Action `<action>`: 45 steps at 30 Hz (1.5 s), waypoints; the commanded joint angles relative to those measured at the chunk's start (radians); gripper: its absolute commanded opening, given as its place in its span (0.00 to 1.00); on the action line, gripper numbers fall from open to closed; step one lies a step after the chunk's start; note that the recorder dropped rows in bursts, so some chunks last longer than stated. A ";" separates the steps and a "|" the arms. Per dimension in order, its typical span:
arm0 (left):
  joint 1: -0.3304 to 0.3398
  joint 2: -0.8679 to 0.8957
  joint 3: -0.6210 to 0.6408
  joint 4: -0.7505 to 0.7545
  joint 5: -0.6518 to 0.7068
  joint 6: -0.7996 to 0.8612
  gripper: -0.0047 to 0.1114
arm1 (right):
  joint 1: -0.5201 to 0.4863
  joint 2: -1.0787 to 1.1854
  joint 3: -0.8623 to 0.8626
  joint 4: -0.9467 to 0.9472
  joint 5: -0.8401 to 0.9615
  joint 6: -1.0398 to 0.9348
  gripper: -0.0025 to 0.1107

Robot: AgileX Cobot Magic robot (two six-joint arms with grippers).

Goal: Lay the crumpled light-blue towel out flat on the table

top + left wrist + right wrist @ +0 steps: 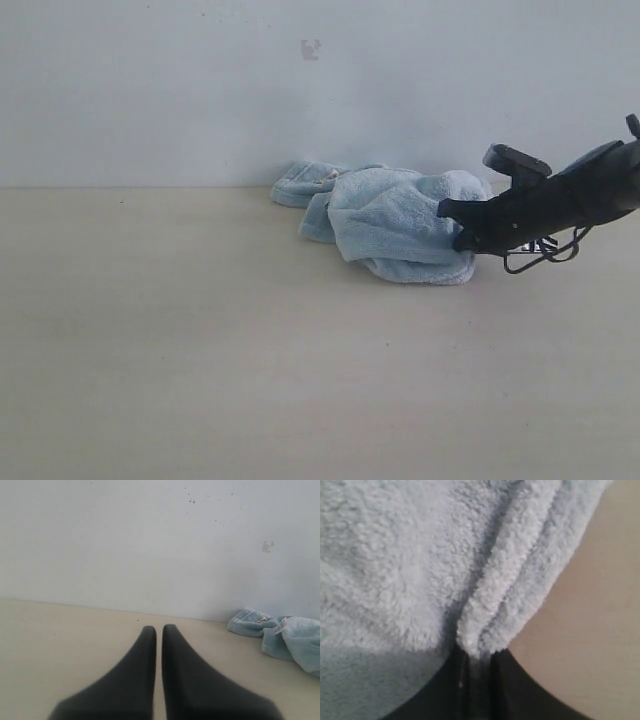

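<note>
Left fingers (151, 634): drawn almost together, with only a thin slit between the two dark tips and nothing in them. They point across bare desk toward the wall.
Desk (200, 350): pale cream and wide, with bare surface across its left and front.
Wall (150, 90): white, rising right behind the desk's far edge. A small grey mark (311, 49) sits high up near the middle.
Towel (395, 225): light blue and fluffy, lying in a crumpled heap on the desk, at the back and right of the middle, close to the wall. A smaller lobe sticks out at its left end with white labels (326, 180) on it. The main bulk is folded over itself to the right.
Right fingers (496, 676): closed on a thick fold at the towel's right edge. The wrist view shows the doubled terry pinched between the two tips, with bare desk beside it.
Right arm (570, 200): black, reaching in low from the right edge, with a loop of cable (545, 255) hanging under it.
</note>
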 commanded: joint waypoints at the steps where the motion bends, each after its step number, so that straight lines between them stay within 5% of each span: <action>1: 0.003 -0.002 0.004 -0.002 -0.005 0.006 0.08 | -0.003 -0.070 0.020 0.000 -0.001 -0.037 0.06; 15: 0.003 -0.002 0.004 -0.002 -0.005 0.006 0.08 | 0.010 -0.676 0.442 0.009 -0.031 -0.175 0.06; 21: 0.003 -0.002 0.004 -0.002 -0.005 0.006 0.08 | 0.072 -0.920 0.495 0.005 0.013 -0.170 0.06; 30: 0.003 -0.002 0.004 -0.002 -0.005 0.006 0.08 | 0.079 -1.049 0.543 -0.028 0.161 -0.100 0.06; 45: 0.003 -0.002 0.004 -0.002 -0.005 0.006 0.08 | 0.079 -1.339 0.765 -0.123 0.090 -0.084 0.06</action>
